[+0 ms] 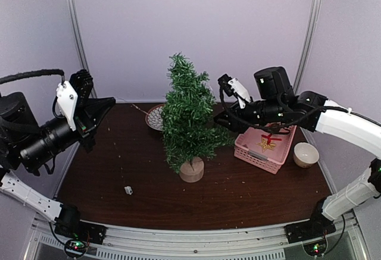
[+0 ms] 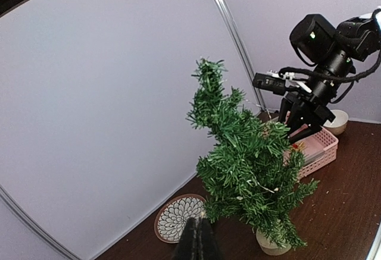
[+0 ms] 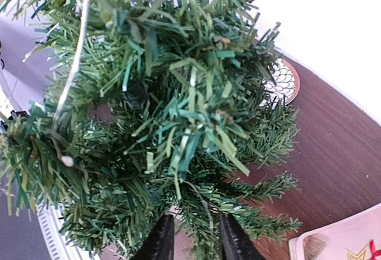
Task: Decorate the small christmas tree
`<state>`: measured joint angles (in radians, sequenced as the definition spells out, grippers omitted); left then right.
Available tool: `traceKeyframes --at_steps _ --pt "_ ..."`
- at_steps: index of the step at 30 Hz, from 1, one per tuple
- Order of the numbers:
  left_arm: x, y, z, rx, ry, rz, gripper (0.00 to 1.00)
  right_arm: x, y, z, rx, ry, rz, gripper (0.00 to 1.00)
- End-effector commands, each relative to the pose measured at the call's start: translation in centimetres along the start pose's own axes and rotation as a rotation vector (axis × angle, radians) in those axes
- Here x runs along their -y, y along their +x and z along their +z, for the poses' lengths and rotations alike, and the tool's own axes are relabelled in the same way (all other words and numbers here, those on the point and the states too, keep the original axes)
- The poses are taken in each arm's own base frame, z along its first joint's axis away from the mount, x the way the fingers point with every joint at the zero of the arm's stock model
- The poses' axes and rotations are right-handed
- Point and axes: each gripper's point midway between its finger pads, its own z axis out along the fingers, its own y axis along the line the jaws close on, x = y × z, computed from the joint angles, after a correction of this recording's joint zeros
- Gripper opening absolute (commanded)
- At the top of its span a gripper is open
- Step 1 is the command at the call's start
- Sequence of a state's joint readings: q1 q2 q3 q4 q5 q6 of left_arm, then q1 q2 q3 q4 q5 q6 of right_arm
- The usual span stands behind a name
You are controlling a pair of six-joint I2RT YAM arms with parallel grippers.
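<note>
The small tree (image 1: 189,114) stands upright on its round wooden base at the middle of the table (image 1: 250,194), with a patterned plate (image 1: 154,117) at its 10 o'clock and a pink basket (image 1: 262,153) at its 3 o'clock. The right gripper (image 3: 194,231) is in against the tree's 3 o'clock side, its fingers apart with green needles in the gap. The left gripper (image 2: 197,239) hangs well off at the tree's 9 o'clock, fingers pressed together.
</note>
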<state>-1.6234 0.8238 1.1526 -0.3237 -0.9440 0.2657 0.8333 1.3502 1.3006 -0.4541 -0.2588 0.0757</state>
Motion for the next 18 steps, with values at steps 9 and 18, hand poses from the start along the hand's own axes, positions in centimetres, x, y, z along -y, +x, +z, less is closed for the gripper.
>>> traceKeyframes --at_steps 9,18 --pt "-2.7 -3.5 0.2 0.053 -0.003 -0.076 0.00 -0.9 -1.5 -2.4 0.096 -0.036 -0.011 0.61" --pt "-6.3 -4.6 -0.5 0.043 -0.135 -0.112 0.00 -1.1 -2.0 -4.2 0.142 -0.033 -0.019 0.76"
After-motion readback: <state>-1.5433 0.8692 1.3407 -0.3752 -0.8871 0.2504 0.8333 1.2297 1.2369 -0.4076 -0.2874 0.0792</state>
